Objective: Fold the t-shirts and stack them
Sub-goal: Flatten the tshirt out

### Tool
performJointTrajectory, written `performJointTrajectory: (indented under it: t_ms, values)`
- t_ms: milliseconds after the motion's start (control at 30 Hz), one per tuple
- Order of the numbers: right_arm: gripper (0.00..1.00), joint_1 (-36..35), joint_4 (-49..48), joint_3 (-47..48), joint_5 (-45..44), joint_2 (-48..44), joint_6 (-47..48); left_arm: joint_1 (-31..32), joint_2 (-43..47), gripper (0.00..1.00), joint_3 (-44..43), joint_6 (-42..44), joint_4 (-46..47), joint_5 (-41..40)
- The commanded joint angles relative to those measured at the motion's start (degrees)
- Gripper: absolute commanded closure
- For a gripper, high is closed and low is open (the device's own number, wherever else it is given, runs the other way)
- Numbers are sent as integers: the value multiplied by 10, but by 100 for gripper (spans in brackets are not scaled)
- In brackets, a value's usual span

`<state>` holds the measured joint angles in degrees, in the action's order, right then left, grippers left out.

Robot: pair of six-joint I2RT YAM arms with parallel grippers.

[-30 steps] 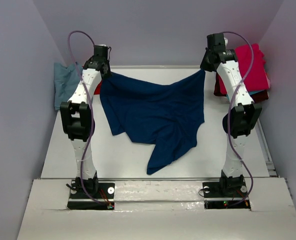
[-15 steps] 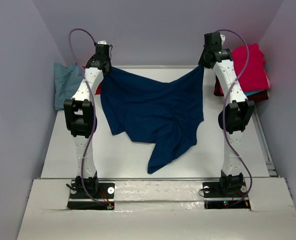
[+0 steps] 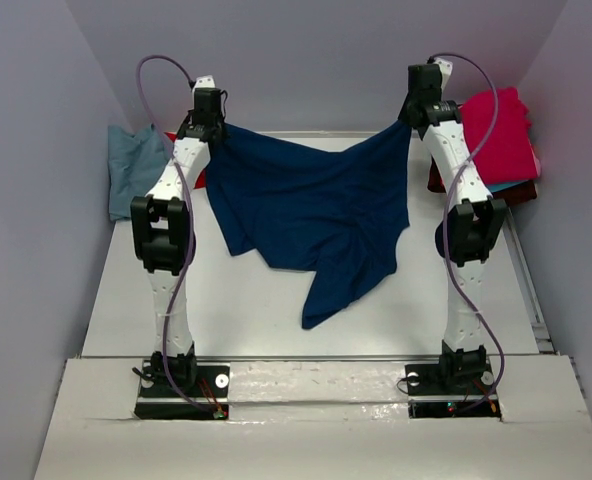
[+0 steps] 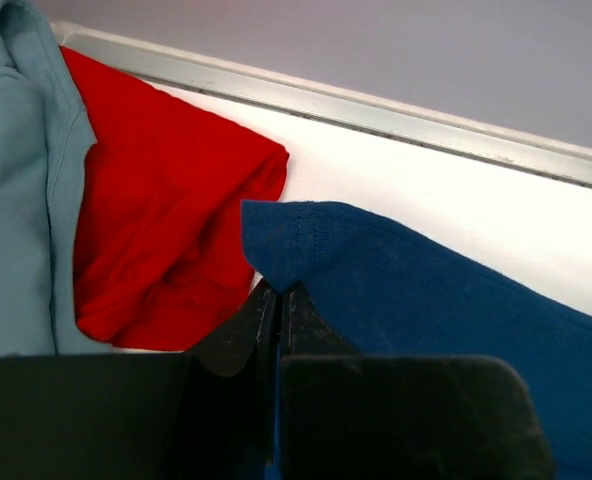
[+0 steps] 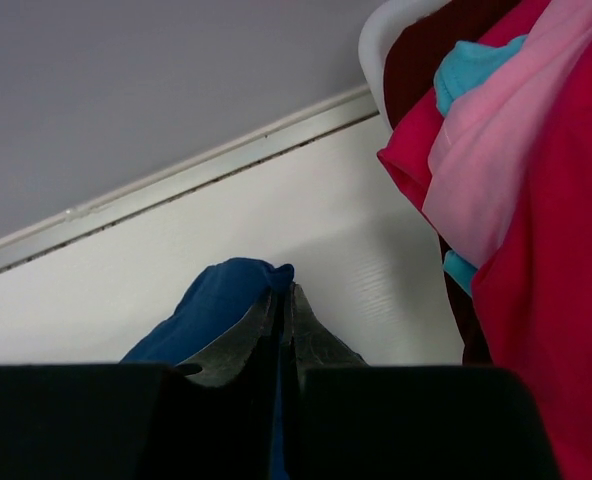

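A navy t-shirt (image 3: 316, 215) hangs stretched between both arms over the far half of the table, its lower part trailing on the surface toward me. My left gripper (image 3: 216, 132) is shut on the shirt's left corner (image 4: 296, 240). My right gripper (image 3: 408, 128) is shut on the right corner (image 5: 238, 290). A red t-shirt (image 4: 166, 230) and a blue-grey t-shirt (image 4: 16, 190) lie at the far left. Magenta (image 3: 501, 130), turquoise (image 5: 468, 68) and maroon (image 5: 426, 50) t-shirts are piled at the far right.
The white table (image 3: 236, 310) ends at a metal strip along the back wall (image 4: 396, 110). Purple walls close in the left, right and far sides. A pink cloth (image 5: 496, 150) lies in the right pile.
Both grippers have moved away from me toward the back wall, pulling the navy shirt along; its trailing hem has slid farther from me across the table.
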<state>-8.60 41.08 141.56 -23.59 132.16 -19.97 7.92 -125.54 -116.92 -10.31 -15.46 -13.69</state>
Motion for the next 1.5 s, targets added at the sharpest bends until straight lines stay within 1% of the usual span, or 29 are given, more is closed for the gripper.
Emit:
performJointTrajectory:
  t_ms: [0,100,133,167,200,233,267,333,367,433,467,633,733,800,867,900,933,1033,1067,1133,1167,1200,1233,1300,1333,1467]
  values:
    - [93,4,-64,9,-27,12,12,1,-7,94,-9,-4,55,-15]
    - [93,4,-64,12,-21,23,13,1,-28,94,-31,-5,47,-7]
    - [93,4,-63,11,-20,24,12,1,-39,91,-37,-6,37,-5]
    - [93,4,-61,10,-18,28,12,1,-44,82,-49,-10,32,-5]
    - [86,4,-60,11,-16,28,12,1,-49,60,-52,-13,27,-5]
    - [80,4,-58,10,-15,29,12,1,-50,51,-50,-16,27,-5]
    - [65,4,-59,5,-15,27,12,1,-50,38,-48,-20,27,-5]
    - [52,4,-60,0,-15,24,15,1,-42,31,-39,-20,36,1]
    - [38,4,-59,-2,-13,21,15,6,-38,23,-30,-20,39,-2]
    - [28,4,-58,-5,-8,16,17,6,-28,19,-20,-20,42,-5]
    - [19,4,-54,-5,-7,14,17,6,-24,17,-20,-21,42,-5]
    - [18,-1,-17,-1,7,-8,-9,11,14,18,-5,-23,28,-12]
    - [20,-1,36,-1,33,-29,-32,23,42,18,19,-33,3,-4]
    - [22,-1,81,-12,58,-44,-48,35,53,19,26,-38,-23,-15]
    - [22,-6,106,-34,90,-59,-72,42,80,19,57,-52,-47,-24]
    - [24,-6,123,-64,109,-77,-79,47,92,20,76,-56,-49,-20]
    - [25,-6,126,-112,139,-88,-85,53,122,20,119,-65,-47,-15]
    - [26,-19,139,-173,191,-127,-96,53,176,20,173,-88,-59,7]
    - [27,-19,155,-191,222,-134,-98,53,186,21,205,-105,-66,10]
    - [29,-32,163,-250,252,-158,-98,53,214,21,233,-118,-86,21]
    - [29,-46,169,-269,267,-167,-97,53,223,22,262,-132,-91,26]
    - [30,-53,171,-288,270,-176,-97,53,232,23,277,-139,-94,32]
    - [30,-61,168,-329,275,-198,-96,59,251,24,305,-144,-99,43]
    - [31,-82,169,-384,282,-218,-101,59,280,25,333,-161,-101,56]
    - [31,-88,168,-403,297,-238,-102,59,288,26,357,-166,-101,62]
    - [32,-115,153,-491,316,-283,-116,59,321,29,400,-192,-109,80]
